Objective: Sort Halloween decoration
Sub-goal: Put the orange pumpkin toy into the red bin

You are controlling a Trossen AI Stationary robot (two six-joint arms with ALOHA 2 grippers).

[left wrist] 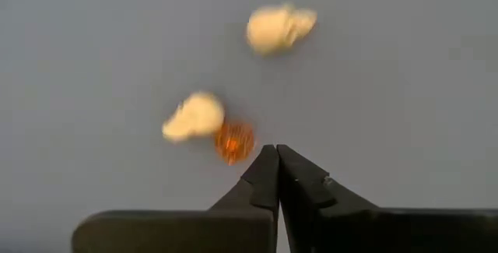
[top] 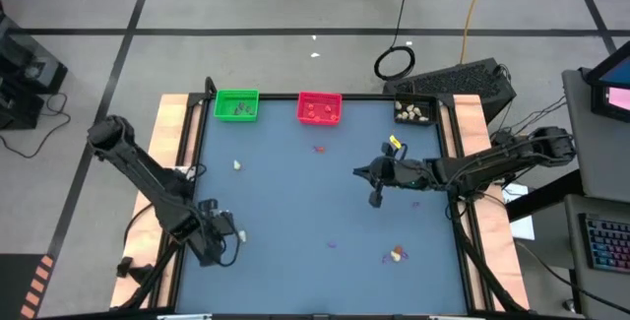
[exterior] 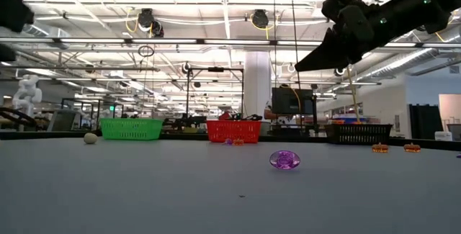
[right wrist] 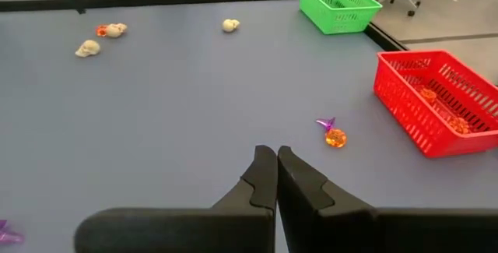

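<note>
The Halloween decoration lies scattered on the blue-grey table (top: 295,212). Under my left gripper (left wrist: 276,150), which is shut and points down near the table's front left, lie two cream skulls (left wrist: 194,117) (left wrist: 280,27) and an orange trinket (left wrist: 233,140); the fingertips hang just beside the orange one. My right gripper (right wrist: 276,153) is shut and hovers over the table's right half (top: 374,194). Ahead of it lie an orange trinket (right wrist: 336,138) and a purple one (right wrist: 324,123). A purple trinket (exterior: 284,160) lies near the front.
A green tray (top: 236,104), a red tray (top: 319,108) and a black tray (top: 414,112) stand along the far edge, each with trinkets inside. A lone cream skull (top: 237,165) lies left of centre, and more trinkets (top: 397,254) lie at the front right. Wooden rails border both sides.
</note>
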